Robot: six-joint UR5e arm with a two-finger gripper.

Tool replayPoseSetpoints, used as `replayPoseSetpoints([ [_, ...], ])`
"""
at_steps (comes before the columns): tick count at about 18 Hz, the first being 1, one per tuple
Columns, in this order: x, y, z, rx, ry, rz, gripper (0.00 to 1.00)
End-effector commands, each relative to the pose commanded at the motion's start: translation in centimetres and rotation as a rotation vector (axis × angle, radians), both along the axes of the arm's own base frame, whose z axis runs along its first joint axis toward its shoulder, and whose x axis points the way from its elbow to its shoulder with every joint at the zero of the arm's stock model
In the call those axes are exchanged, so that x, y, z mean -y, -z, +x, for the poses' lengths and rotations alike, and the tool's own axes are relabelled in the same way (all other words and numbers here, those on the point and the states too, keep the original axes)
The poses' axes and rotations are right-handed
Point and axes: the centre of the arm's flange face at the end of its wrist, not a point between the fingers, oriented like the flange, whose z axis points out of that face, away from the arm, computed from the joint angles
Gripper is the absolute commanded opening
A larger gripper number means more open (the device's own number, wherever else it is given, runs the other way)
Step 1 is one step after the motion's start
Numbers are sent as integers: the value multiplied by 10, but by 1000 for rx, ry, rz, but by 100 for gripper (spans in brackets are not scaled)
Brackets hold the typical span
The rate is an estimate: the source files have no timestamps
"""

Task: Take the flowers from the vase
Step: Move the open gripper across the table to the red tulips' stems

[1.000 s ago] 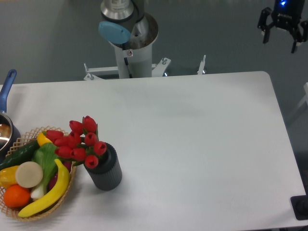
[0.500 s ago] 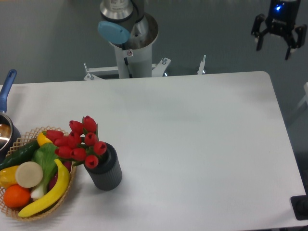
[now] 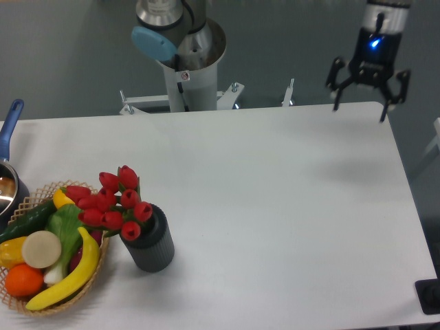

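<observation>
At the near left of the tabletop, just beside the basket, I saw the flowers standing in the vase, heads leaning left over the basket. My hand hung at the far right edge, fingers spread, holding nothing, so the bunch lay well off to its near left.

light: even, bright, overhead | shadows: soft, faint smudge on table under gripper | glare: none | focus: slightly soft, gripper perhaps motion-blurred | distortion: little
</observation>
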Motion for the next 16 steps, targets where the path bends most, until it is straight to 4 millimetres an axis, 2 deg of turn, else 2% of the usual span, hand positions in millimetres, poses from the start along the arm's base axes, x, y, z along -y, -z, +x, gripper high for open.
replayPoseSetpoints([
  [3, -28, 15, 16, 45, 80, 158, 100],
  [6, -66, 23, 38, 63, 168, 170, 100],
  [8, -105, 36, 59, 70, 269, 166, 100],
  [10, -131, 46, 73, 65, 344, 162, 100],
  [13, -162, 62, 92, 32, 455, 173, 100],
  [16, -174, 64, 110, 44, 502, 212, 100],
])
